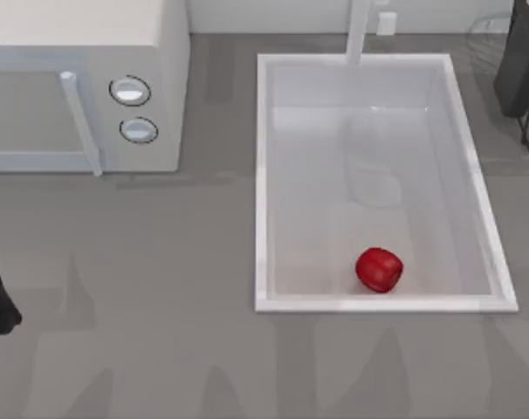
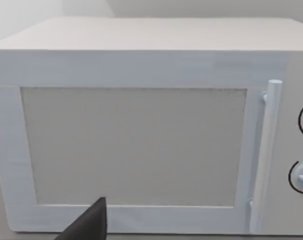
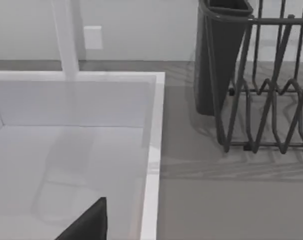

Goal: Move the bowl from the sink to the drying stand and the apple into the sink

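While the apple lies inside the sink near its front rim, you have the left arm parked at the table's left edge before the microwave. Farther back right stands the rack. Finger states: cannot tell.

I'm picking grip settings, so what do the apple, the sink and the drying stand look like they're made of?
The apple looks smooth and glossy, waxy-skinned, with soft highlights on its red surface. The sink looks like hard, glossy white enamel or plastic; its floor shows faint reflections. The drying stand looks like thin dark grey wire, probably coated metal, bent into curved loops, with a dark holder at one end.
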Controlling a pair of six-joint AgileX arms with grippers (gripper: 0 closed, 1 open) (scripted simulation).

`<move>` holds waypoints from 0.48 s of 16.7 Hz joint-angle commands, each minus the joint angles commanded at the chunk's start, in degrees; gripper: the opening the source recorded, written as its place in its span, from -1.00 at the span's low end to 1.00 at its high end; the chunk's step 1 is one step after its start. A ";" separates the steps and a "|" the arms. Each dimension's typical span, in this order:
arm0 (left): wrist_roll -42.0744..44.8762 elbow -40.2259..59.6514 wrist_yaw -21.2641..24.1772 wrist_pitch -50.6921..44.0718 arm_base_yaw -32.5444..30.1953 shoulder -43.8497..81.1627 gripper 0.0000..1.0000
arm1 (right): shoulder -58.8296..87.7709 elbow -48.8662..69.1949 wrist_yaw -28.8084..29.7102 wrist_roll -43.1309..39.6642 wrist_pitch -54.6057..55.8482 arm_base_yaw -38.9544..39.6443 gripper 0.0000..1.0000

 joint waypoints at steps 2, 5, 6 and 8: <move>0.00 0.00 0.00 0.00 0.00 0.00 1.00 | -11.37 -0.85 -2.15 -0.53 -7.67 -2.71 1.00; 0.00 0.00 0.00 0.00 0.00 0.00 1.00 | -24.09 -0.80 -4.33 -1.36 -17.05 -5.85 1.00; 0.00 0.00 0.00 0.00 0.00 0.00 1.00 | -27.14 -0.53 -4.79 -1.61 -19.44 -6.62 1.00; 0.00 0.00 0.00 0.00 0.00 0.00 1.00 | -31.47 0.17 -5.34 -2.02 -22.87 -7.71 1.00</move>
